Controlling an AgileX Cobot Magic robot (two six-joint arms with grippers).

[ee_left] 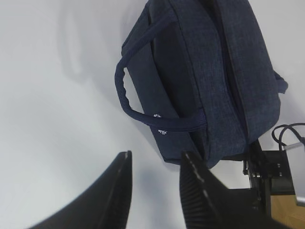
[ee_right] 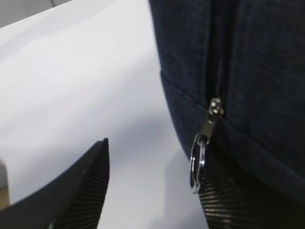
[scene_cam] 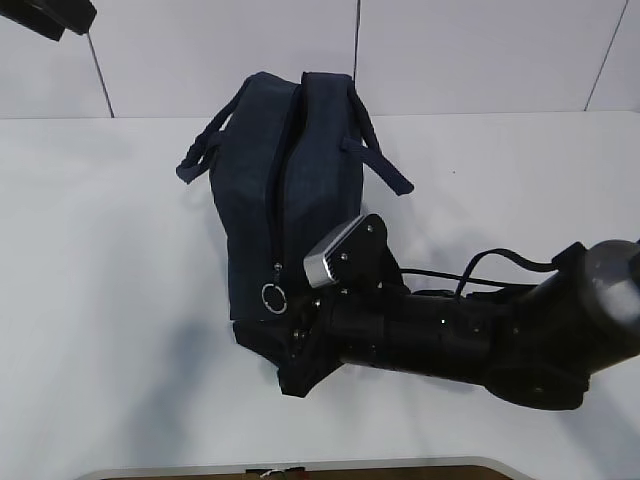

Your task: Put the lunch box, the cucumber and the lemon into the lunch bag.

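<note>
**Right gripper at ring pull, bag zipped shut**

Right gripper [ee_right: 152, 191] wide open, nothing held, one finger just under ring pull [ee_right: 198, 162]. Left gripper [ee_left: 155, 191] narrower, empty, far left. Lunch bag [scene_cam: 285, 200] mid-table; lunch box, cucumber, lemon unseen. Risks: pinching fabric instead of ring, slipping off thin ring, dragging unanchored bag.

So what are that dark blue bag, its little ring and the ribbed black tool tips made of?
The boxy navy lunch bag looks like matte woven fabric: a fine heathered weave shows. The silver ring pull on its zipper seems polished metal, since it glints. The ribbed black fingers of the right tool look like hard plastic or rubber with a grooved surface; which one I cannot tell.
</note>
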